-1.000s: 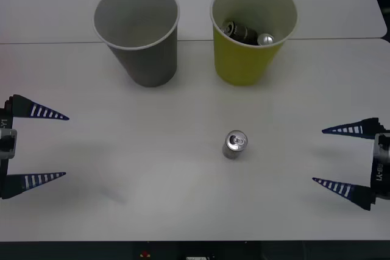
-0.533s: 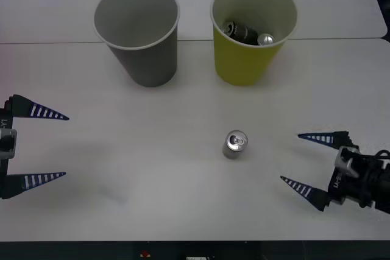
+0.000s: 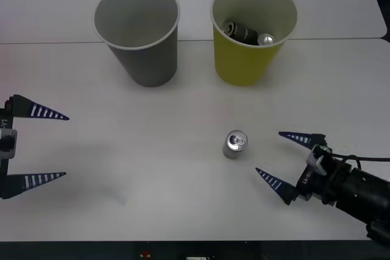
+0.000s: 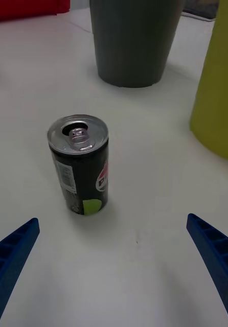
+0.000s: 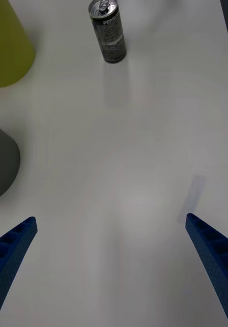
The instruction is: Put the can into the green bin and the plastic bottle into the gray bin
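Can: metal, glossy dark printed body, bright silver top. Green bin: matt yellow-green outside, pale smooth inside. Gray bin: matt gray wall, whitish rim. Table: smooth matt white. Fingers: blue, ribbed.

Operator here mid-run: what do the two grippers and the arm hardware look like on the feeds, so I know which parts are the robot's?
Both the left gripper and the right gripper have two long, pointed, wedge-shaped blue fingers with pale ribbed stripes. Each pair is mounted on a black base; white lettering runs along both mounts. The right arm behind its gripper is a black body with a small silver-gray block and a thin dark cable.
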You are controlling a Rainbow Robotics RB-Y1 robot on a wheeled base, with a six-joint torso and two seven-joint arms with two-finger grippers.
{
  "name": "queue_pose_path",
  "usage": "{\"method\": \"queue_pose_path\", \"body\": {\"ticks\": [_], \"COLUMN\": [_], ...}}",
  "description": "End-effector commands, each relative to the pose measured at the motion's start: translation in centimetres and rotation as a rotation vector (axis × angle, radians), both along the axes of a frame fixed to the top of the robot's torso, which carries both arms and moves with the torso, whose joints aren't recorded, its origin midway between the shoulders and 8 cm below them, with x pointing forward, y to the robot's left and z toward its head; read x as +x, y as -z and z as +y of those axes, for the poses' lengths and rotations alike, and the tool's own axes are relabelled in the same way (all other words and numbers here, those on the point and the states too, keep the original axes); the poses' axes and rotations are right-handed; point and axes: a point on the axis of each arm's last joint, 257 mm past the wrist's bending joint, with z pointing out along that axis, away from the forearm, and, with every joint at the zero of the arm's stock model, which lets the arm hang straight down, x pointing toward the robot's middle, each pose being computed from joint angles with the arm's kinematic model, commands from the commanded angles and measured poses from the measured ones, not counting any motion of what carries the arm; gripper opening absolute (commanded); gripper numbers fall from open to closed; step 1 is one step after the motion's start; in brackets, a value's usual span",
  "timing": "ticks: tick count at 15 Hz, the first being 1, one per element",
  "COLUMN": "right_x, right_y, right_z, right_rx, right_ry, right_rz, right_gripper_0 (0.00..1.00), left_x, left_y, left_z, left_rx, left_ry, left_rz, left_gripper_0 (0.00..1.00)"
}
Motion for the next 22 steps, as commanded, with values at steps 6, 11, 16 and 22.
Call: {"method": "queue_pose_path", "body": {"ticks": [6, 11, 16, 22], "right_x": [3.3, 5.0, 6.0, 6.1], "right_y": [2.5, 2.9, 2.9, 2.8], "right_z": [4.6, 7.0, 8.6, 8.9], "right_rx": [0.107, 0.124, 0.135, 0.131], "right_ry": [0.030, 0.029, 0.024, 0.021], "right_rz": [0.022, 0.010, 0.004, -0.003], "right_gripper_0": [1.00, 1.00, 1.00, 0.31], "left_x": [0.0, 0.0, 0.0, 0.0], "left_y": [0.0, 0.0, 0.0, 0.0], "left_z": [0.0, 0.0, 0.0, 0.0], "left_rx": [0.000, 0.000, 0.000, 0.000], "left_ry": [0.000, 0.000, 0.000, 0.000], "left_rz": [0.000, 0.000, 0.000, 0.000], "left_gripper_0": [1.00, 1.00, 1.00, 1.00]}}
